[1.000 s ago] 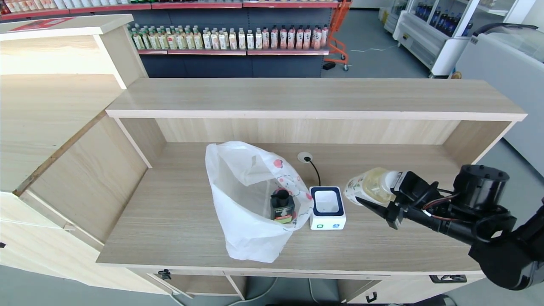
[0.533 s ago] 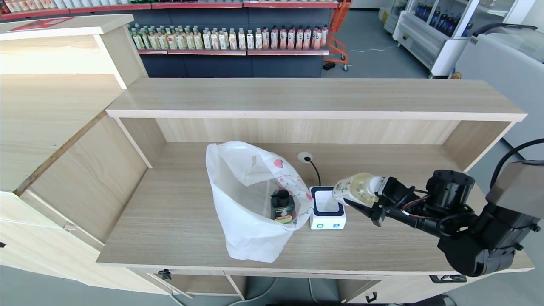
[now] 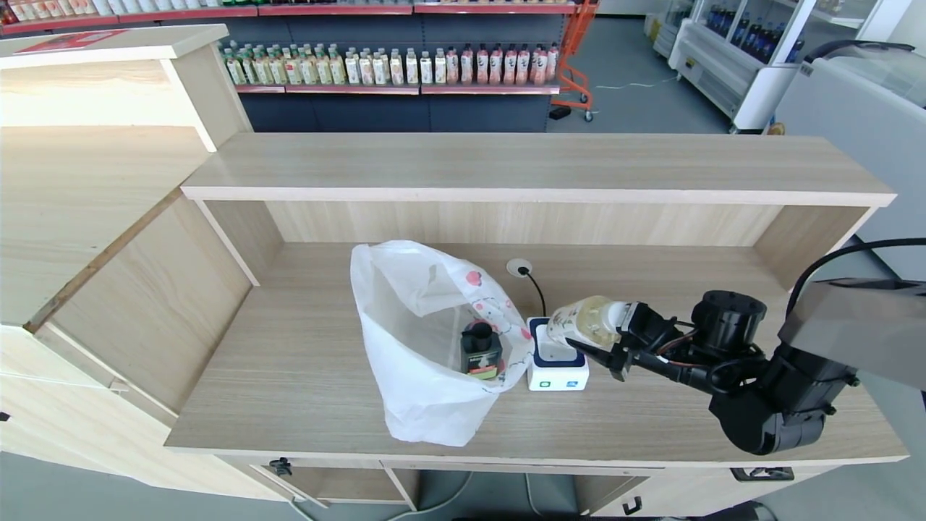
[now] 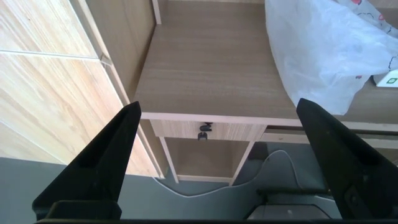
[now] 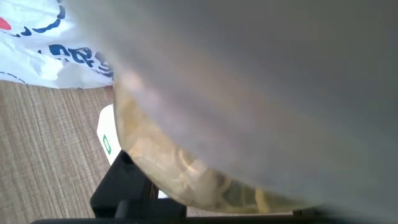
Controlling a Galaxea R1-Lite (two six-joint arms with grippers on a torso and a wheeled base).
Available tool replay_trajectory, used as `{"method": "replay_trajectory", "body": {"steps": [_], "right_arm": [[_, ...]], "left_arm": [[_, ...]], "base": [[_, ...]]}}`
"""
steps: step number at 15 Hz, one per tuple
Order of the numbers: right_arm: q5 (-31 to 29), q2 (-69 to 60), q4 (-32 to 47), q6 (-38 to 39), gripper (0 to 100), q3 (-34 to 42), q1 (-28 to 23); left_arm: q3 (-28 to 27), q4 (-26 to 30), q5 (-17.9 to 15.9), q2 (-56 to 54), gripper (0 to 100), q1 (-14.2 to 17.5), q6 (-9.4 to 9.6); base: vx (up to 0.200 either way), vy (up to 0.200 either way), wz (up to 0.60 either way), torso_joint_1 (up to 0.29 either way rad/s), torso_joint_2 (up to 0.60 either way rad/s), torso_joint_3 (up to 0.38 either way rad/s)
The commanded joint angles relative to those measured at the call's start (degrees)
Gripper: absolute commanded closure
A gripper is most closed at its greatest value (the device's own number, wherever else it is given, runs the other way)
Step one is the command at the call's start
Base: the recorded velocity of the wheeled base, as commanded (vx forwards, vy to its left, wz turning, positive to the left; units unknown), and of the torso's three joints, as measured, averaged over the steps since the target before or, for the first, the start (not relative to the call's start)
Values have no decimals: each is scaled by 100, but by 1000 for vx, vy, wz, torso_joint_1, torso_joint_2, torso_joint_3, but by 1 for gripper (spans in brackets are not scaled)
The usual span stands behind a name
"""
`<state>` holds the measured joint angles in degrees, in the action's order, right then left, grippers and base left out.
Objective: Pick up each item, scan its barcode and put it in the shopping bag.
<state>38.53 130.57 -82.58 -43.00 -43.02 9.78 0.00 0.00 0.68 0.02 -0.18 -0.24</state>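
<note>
The pale yellow drink bottle (image 3: 582, 322) lies sideways in the air just above the white scanner (image 3: 557, 365), pinched between the fingers of the right gripper (image 3: 604, 334). Just beside the scanner, the open shopping bag (image 3: 412, 376) stands on the counter (image 3: 304, 362) with a dark bottle (image 3: 480, 352) upright inside. The left gripper (image 4: 219, 106) hangs with its fingers spread wide before the counter's front edge.

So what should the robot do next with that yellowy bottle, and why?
The right end effector holds the pale yellow plastic bottle sideways, just above the white square scanner box. I'd guess the next small move is to lower it a bit over the scanner's window so the barcode can be read. The white plastic shopping bag stands open beside the scanner for afterwards.
</note>
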Motion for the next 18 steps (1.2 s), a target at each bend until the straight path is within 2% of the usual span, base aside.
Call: {"method": "replay_trajectory", "body": {"steps": [1, 13, 16, 18], "right_arm": [[5, 135, 23, 11, 100, -180, -2], [49, -85, 23, 46, 100, -216, -28], [23, -1227, 198, 986, 100, 285, -37], [-13, -2212, 664, 1909, 100, 690, -72]], "left_arm": [[0, 0, 2, -2, 0, 1, -2], [0, 0, 2, -2, 0, 1, -2], [0, 0, 2, -2, 0, 1, -2], [0, 0, 2, -2, 0, 1, -2]], "base": [[0, 0, 0, 0, 0, 0], [0, 0, 0, 0, 0, 0], [0, 0, 0, 0, 0, 0], [0, 0, 0, 0, 0, 0]]}}
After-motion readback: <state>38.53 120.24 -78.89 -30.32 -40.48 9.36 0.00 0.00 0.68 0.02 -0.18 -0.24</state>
